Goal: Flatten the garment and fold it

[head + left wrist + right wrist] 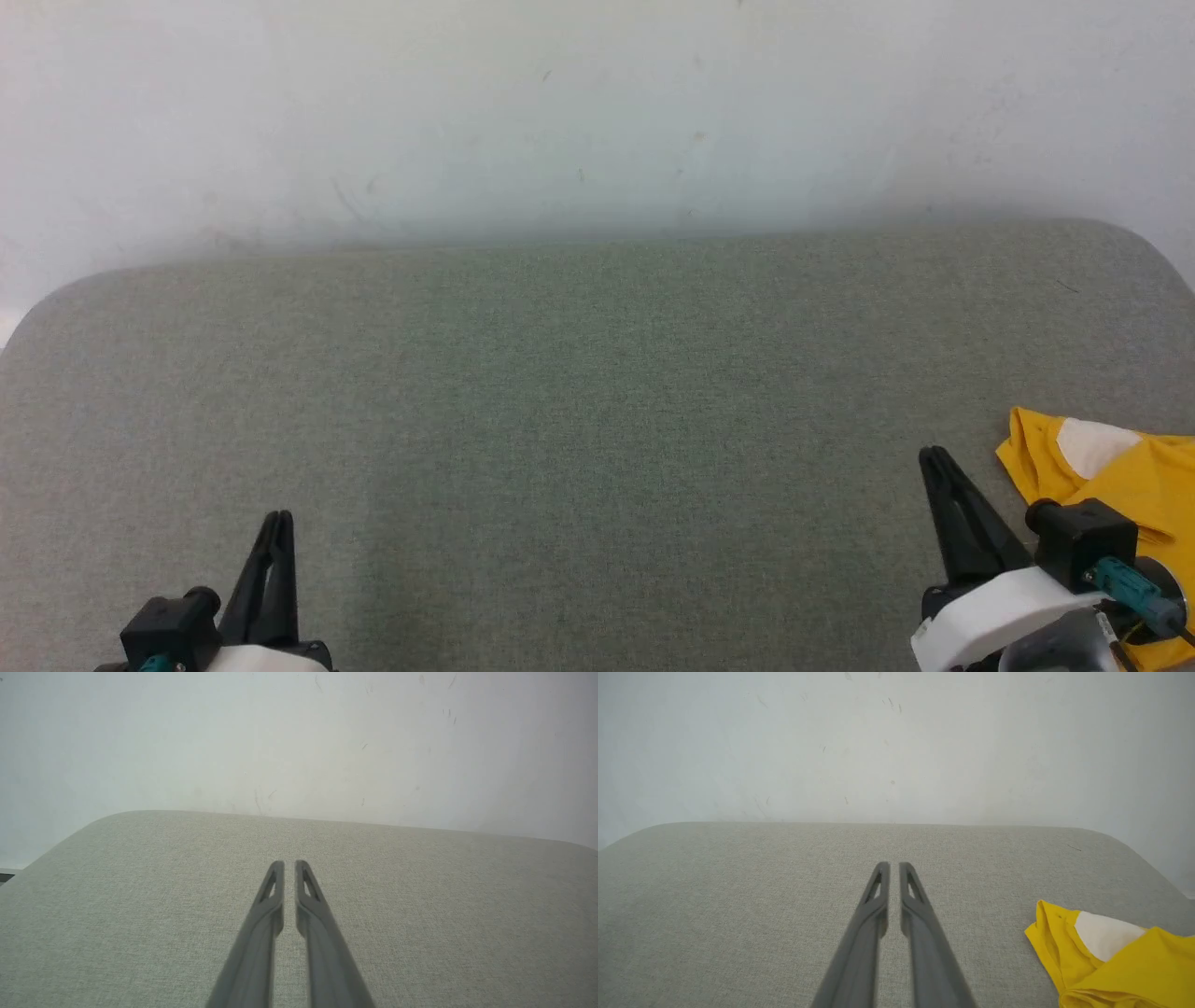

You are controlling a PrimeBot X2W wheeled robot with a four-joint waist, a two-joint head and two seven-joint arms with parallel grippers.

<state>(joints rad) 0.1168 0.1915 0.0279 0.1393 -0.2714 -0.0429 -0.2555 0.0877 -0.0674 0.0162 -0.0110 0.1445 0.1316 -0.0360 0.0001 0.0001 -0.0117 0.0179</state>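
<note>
The garment [1144, 481] is a bright yellow cloth with a white patch, lying crumpled at the right edge of the grey fabric surface [597, 392]. In the right wrist view the garment [1120, 970] sits at the lower right. My right gripper [934, 455] hovers just left of the garment, apart from it. Its fingers [894, 864] stand a narrow slit apart with nothing between them. My left gripper [277, 515] is at the lower left over bare fabric, far from the garment. A thin gap likewise separates its fingers [289, 863], which hold nothing.
The grey padded surface [140, 905] has rounded far corners and ends against a pale, scuffed wall [597, 112]. Bare fabric stretches between the two grippers.
</note>
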